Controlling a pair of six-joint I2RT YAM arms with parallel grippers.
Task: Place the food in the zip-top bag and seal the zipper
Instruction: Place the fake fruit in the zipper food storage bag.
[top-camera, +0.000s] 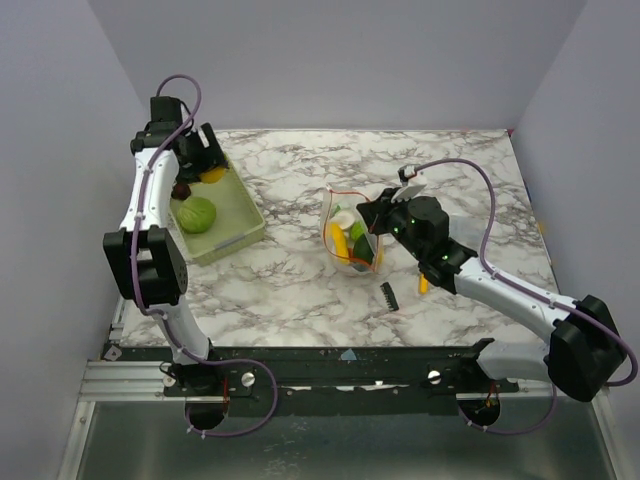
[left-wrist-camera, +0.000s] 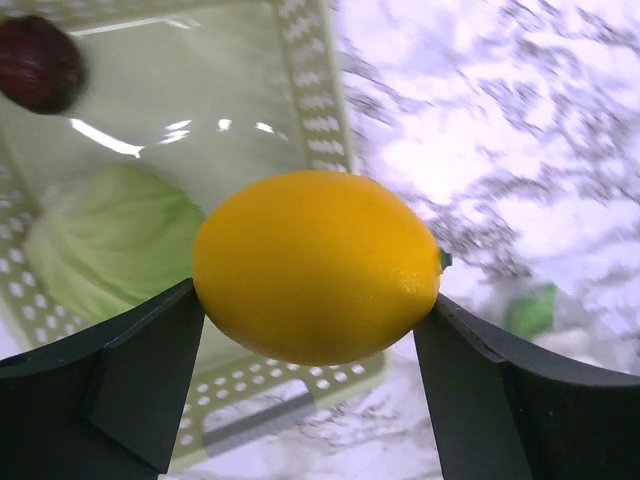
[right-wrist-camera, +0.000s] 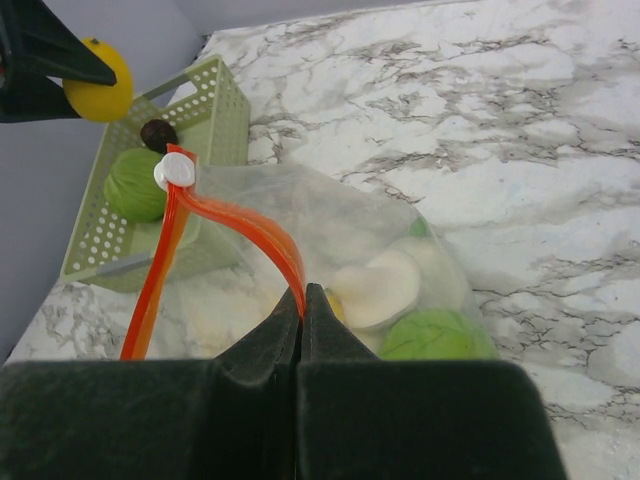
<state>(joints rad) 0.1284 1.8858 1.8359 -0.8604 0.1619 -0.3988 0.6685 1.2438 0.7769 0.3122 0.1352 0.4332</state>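
My left gripper (top-camera: 207, 168) is shut on a yellow toy lemon (left-wrist-camera: 315, 265) and holds it above the far end of the light green basket (top-camera: 245, 215). A green cabbage (top-camera: 197, 214) and a dark red fruit (top-camera: 181, 190) lie in the basket. The clear zip-top bag (top-camera: 352, 236) stands mid-table with its mouth open; whitish, green, yellow and orange food shows inside. My right gripper (right-wrist-camera: 303, 300) is shut on the bag's red-orange zipper strip (right-wrist-camera: 245, 228) and holds one side of the mouth up. The lemon also shows in the right wrist view (right-wrist-camera: 100, 85).
A small yellow-handled screwdriver (top-camera: 423, 283) and a small black ribbed piece (top-camera: 390, 295) lie on the marble table in front of the bag. Grey walls stand at the left, back and right.
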